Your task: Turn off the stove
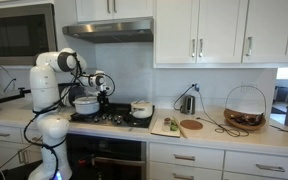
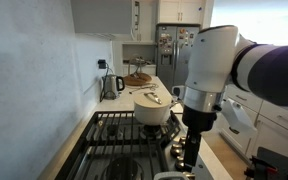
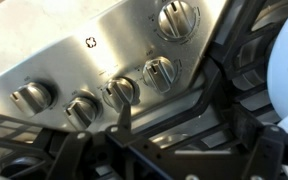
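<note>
Wrist view shows a row of round metal knobs (image 3: 119, 92) on a brushed-steel control panel (image 3: 84, 50). The robot's gripper (image 3: 164, 147) hangs close over them, its dark fingers (image 3: 69, 152) spread wide with nothing between them. My judgement is that the approach is made but no knob is gripped or turned, so the switching-off itself is all left. The wide black gas stove with dark grates (image 2: 114, 130) is set into the pale bench (image 1: 212, 130) at the end nearest the robot, and a white round pot (image 2: 154, 108) stands on it. No flame can be made out. The knob markings are too small to read, so which knob is on is unclear.
</note>
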